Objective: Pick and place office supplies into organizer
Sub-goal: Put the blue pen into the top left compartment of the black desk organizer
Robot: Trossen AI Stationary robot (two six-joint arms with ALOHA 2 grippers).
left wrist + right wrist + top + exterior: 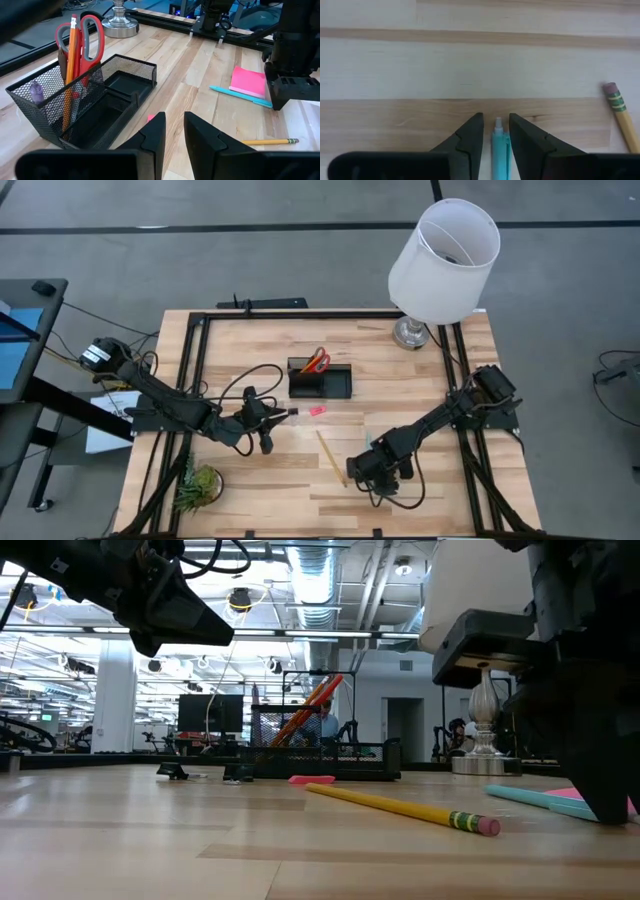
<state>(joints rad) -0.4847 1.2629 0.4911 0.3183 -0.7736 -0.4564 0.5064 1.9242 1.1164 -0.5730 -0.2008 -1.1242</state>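
The black mesh organizer (320, 380) (95, 107) stands at the table's far middle, holding red-handled scissors (86, 37), an orange pencil and a purple pen upright in its taller box. A teal pen (498, 147) (240, 96) lies beside the pink sticky pad (248, 81), and my right gripper (496, 131) (372, 465) is down over one end of it. A yellow pencil (332, 457) (405, 807) lies to its left. My left gripper (174, 134) (284, 416) hovers near the organizer with a narrow gap and nothing between its fingers. A small pink eraser (317, 411) lies close by. My right gripper has the teal pen's end (498, 137) between its two fingers, one on each long side. The fingers come steeply from above and stand across the pen. The pen lies flat, its far part on the table (535, 798) and against the pink pad.
A white-shaded lamp (445, 260) stands at the far right corner, and a green plant tuft (197, 486) sits at the near left. Small black clips (205, 773) lie to the left of the organizer. Black rails (195, 360) frame the tabletop.
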